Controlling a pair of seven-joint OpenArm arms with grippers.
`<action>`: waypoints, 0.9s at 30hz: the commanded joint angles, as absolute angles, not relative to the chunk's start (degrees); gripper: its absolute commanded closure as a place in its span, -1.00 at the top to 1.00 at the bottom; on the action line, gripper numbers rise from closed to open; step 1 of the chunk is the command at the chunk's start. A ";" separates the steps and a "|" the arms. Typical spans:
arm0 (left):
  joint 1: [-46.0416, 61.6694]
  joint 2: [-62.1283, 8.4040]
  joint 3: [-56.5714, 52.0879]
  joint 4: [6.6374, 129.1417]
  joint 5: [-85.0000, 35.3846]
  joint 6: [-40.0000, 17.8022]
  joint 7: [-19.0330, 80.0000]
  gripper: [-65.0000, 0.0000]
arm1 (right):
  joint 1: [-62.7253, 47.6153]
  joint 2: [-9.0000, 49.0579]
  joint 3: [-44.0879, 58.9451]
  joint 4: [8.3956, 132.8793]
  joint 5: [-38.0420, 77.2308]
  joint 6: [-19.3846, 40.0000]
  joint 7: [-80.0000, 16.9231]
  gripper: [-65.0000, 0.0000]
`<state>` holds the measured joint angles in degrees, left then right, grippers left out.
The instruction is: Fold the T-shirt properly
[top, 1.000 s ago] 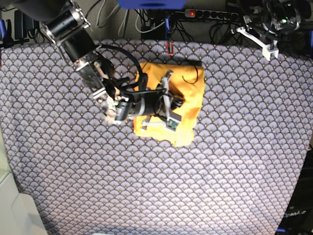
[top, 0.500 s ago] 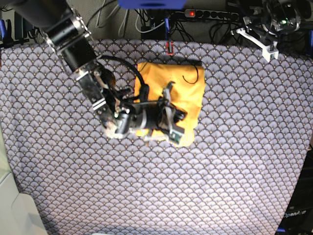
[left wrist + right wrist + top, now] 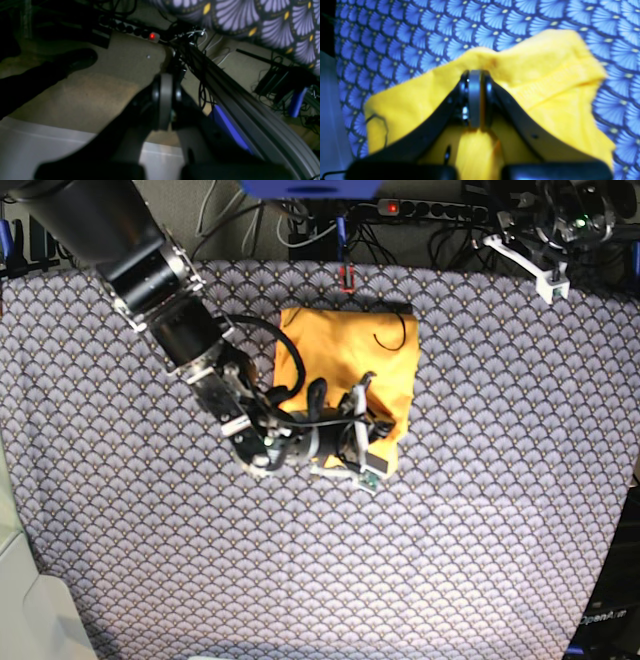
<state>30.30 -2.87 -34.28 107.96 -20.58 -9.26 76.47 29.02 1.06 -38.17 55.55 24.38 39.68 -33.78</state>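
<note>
A table under a purple fan-patterned cloth (image 3: 480, 510) carries the yellow-orange cotton T-shirt (image 3: 350, 355), far centre, already folded small. The right gripper (image 3: 475, 100) pinches its near edge, probably to tidy the fold. The left gripper (image 3: 165, 100), jaws together and empty, is parked far right.

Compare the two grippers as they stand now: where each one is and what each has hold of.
The right gripper is down over the T-shirt at its near edge on the patterned tablecloth; the left gripper is raised off the table's far corner, over cables and floor. The right gripper's fingers are pinched on yellow fabric; the left gripper holds nothing. Both are shut.
</note>
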 commanded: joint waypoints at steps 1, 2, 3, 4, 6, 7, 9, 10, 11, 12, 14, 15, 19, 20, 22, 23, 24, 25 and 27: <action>31.16 -3.21 -34.51 108.88 -20.70 -9.45 76.44 -1.00 | 31.34 0.40 -38.37 54.64 25.19 40.00 -31.16 -0.96; 31.43 -3.21 -34.51 108.88 -20.70 -9.45 76.44 -1.00 | 31.78 0.31 -38.90 53.14 25.19 40.00 -30.11 -0.96; 31.43 -3.21 -34.51 108.88 -20.70 -9.45 76.44 -1.00 | 32.22 -0.22 -39.78 51.47 25.19 40.00 -28.79 -0.96; 31.43 -3.38 -34.51 108.88 -20.70 -9.45 76.44 -1.00 | 32.57 -0.66 -40.66 50.07 25.19 40.00 -27.65 -0.96; 31.96 -3.56 -34.51 108.88 -20.70 -9.45 76.44 -1.00 | 33.36 -0.75 -41.71 48.22 25.19 40.00 -27.03 -0.96; 32.13 -3.56 -34.51 108.88 -20.70 -9.45 76.44 -1.00 | 33.45 -0.75 -42.33 48.13 25.19 40.00 -27.30 -0.96; 32.04 -3.65 -34.51 108.97 -20.70 -9.54 76.44 -1.00 | 33.80 -0.48 -42.77 49.45 25.19 40.00 -28.35 -0.96; 32.04 -3.65 -34.51 109.05 -20.70 -9.54 76.44 -1.00 | 33.71 -0.04 -42.59 50.42 25.19 40.00 -30.20 -0.96; 32.04 -3.65 -34.51 109.76 -20.79 -9.54 76.44 -1.00 | 33.63 1.19 -42.42 52.35 25.19 40.00 -32.31 -0.96; 32.13 -3.65 -34.59 110.64 -20.88 -9.54 76.44 -1.00 | 33.27 2.42 -42.33 55.43 25.19 40.00 -34.24 -0.96; 32.13 -3.65 -34.59 112.48 -21.14 -9.63 76.35 -1.00 | 31.96 5.14 -42.24 62.64 25.19 40.00 -38.20 -0.96; 32.13 -3.56 -34.59 113.27 -21.14 -9.63 76.35 -1.00 | 30.99 6.55 -42.15 66.77 25.19 40.00 -40.57 -0.96; 31.69 -3.21 -34.59 114.95 -21.23 -9.71 76.35 -1.00 | 26.24 12.09 -36.97 82.42 25.19 40.00 -49.63 -0.96; 31.69 -3.21 -34.59 114.95 -21.23 -9.71 76.35 -1.00 | 24.75 13.23 -35.30 85.67 25.19 40.00 -51.30 -0.96; 31.87 -3.21 -34.59 114.95 -21.23 -9.71 76.00 -1.00 | 20.53 15.96 -31.43 92.26 25.19 40.00 -54.20 -0.96; 31.87 -3.21 -34.59 114.95 -21.32 -9.71 75.91 -1.00 | 18.24 17.36 -29.14 95.43 25.19 40.00 -55.78 -0.96; 31.96 -3.30 -34.59 114.95 -21.32 -9.80 75.82 -1.00 | 15.78 18.86 -26.86 98.59 25.19 40.00 -56.92 -0.96; 31.96 -3.38 -34.51 114.95 -21.32 -10.51 75.82 -1.00 | 12.88 20.18 -24.40 101.23 25.19 40.00 -57.80 -0.96; 32.22 -3.65 -34.51 114.95 -21.23 -13.93 75.82 -1.00 | 7.34 22.46 -19.47 105.71 25.19 40.00 -58.51 -0.97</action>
